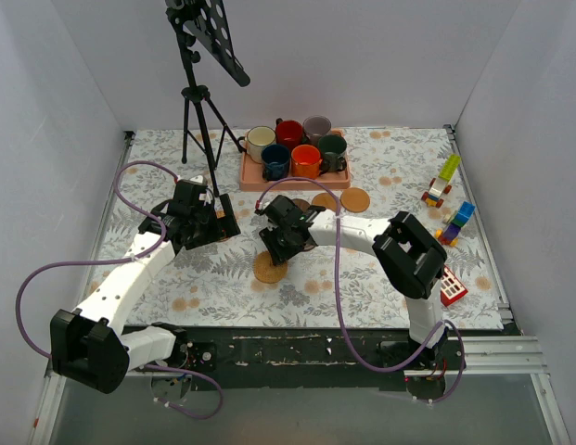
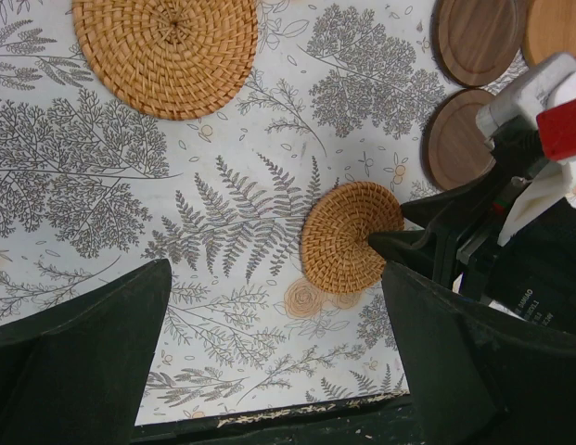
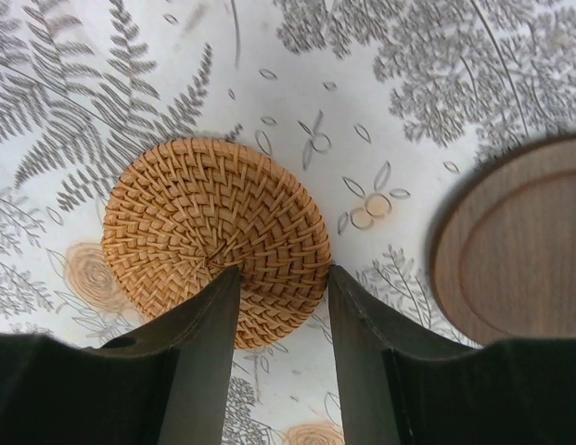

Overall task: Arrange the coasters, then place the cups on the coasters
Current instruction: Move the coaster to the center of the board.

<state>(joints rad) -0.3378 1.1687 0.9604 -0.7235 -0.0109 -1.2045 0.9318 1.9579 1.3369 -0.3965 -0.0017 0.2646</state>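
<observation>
A small woven coaster (image 3: 209, 222) (image 1: 268, 270) (image 2: 343, 239) lies on the leaf-print cloth. My right gripper (image 3: 280, 278) (image 1: 278, 239) has closed on it, one finger resting on its middle, the other at its rim. My left gripper (image 2: 274, 352) (image 1: 202, 222) hangs wide open above bare cloth, holding nothing. A larger woven coaster (image 2: 167, 51) lies farther off. Two dark brown coasters (image 2: 478, 37) (image 2: 459, 139) and two tan ones (image 2: 556, 28) (image 1: 355, 199) lie by the tray. Several cups (image 1: 306, 160) stand together on the pink tray (image 1: 250, 182) at the back.
A black tripod (image 1: 199, 111) with a perforated panel stands at the back left. Toy bricks (image 1: 441, 185) (image 1: 457, 222) and a red toy (image 1: 452, 287) sit along the right side. White walls enclose the table.
</observation>
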